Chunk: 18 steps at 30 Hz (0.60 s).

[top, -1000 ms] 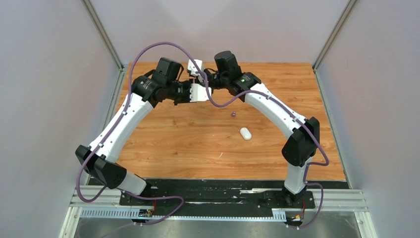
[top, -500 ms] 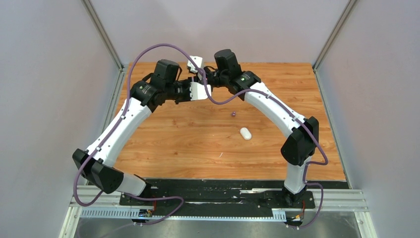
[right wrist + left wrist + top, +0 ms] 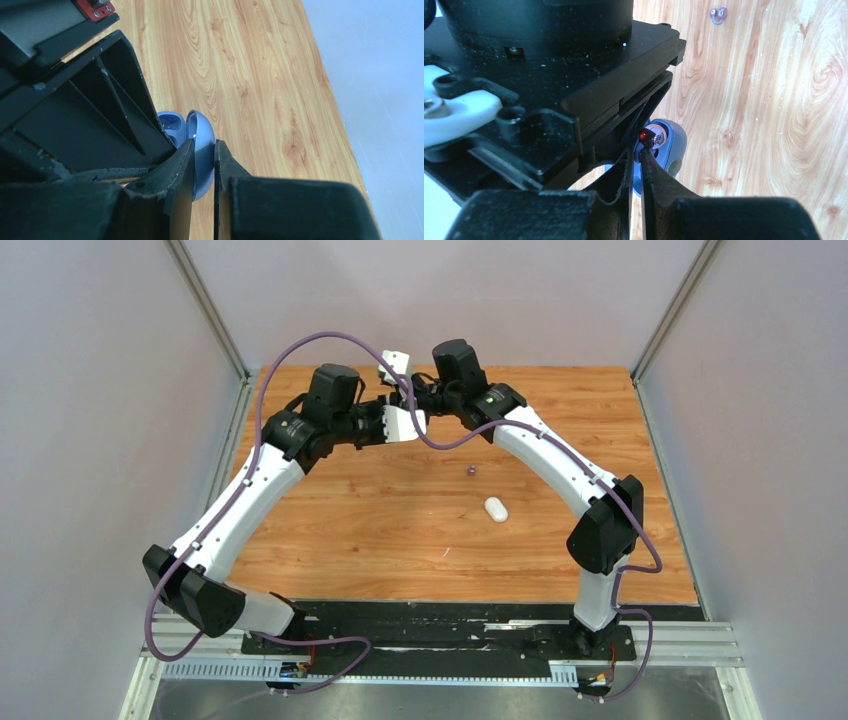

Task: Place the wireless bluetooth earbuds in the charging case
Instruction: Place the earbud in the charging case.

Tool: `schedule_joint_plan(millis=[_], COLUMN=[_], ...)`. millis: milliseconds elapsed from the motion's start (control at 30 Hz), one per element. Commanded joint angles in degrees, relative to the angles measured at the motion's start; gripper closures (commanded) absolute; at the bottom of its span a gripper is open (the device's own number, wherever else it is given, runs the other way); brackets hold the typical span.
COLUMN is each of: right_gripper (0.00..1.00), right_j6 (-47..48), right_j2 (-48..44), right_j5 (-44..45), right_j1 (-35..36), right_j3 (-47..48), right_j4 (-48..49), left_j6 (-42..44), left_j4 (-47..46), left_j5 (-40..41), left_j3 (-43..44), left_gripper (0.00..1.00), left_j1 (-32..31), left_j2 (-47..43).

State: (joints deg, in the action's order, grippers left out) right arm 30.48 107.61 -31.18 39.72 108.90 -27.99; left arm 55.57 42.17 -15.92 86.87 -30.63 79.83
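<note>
A blue charging case [image 3: 202, 150] hangs open above the far middle of the table, my right gripper [image 3: 204, 142] shut on its rounded lid. Its base [image 3: 670, 142] shows in the left wrist view with a glossy earbud [image 3: 653, 136], red light lit, seated in a socket. My left gripper [image 3: 640, 150] stands just below that earbud, its fingers parted by a narrow slit with nothing between them. A dark purple earbud [image 3: 471, 470] lies loose on the wood, also in the left wrist view as the purple earbud [image 3: 718, 14]. From above the case is hidden between both grippers.
A white pebble-shaped case [image 3: 496, 509] lies shut on the wooden table [image 3: 350, 520] right of centre. Grey walls close in the left, right and far sides. A purple cable [image 3: 330, 338] arches over the two wrists.
The left arm has drawn slightly left and back, its elbow sinking toward the left wall. The right arm, the loose purple earbud and the white case have not moved.
</note>
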Motion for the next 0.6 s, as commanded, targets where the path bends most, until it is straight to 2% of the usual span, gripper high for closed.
schedule_joint_plan(millis=[0,267,433,567], right_gripper=[1.0,1.0,1.0,1.0], right_j6=[-3.7,-5.4,-6.3,-6.8], right_j2=[-1.8,-1.7,-1.5,-1.8], right_j5=[-5.4,-6.2,-5.9,-5.9], right_j1=[3.7,3.7,3.8,3.8], right_j3=[2.9,3.6,4.2,3.8], right_j4=[3.1,3.9,4.3,4.3], left_j6=[0.0,-0.4,-0.1,-0.3], left_j4=[-4.1,-3.4,-3.5,-3.6], left_j5=[1.9,1.0,2.0,2.4], left_j3=[-1.3,-1.6,-1.7,-1.9], left_gripper=[0.85,0.83,0.75,0.72], left_j1=[-0.6,-1.4,-2.5,-2.8], left_j2=[0.6,0.5,0.8,0.7])
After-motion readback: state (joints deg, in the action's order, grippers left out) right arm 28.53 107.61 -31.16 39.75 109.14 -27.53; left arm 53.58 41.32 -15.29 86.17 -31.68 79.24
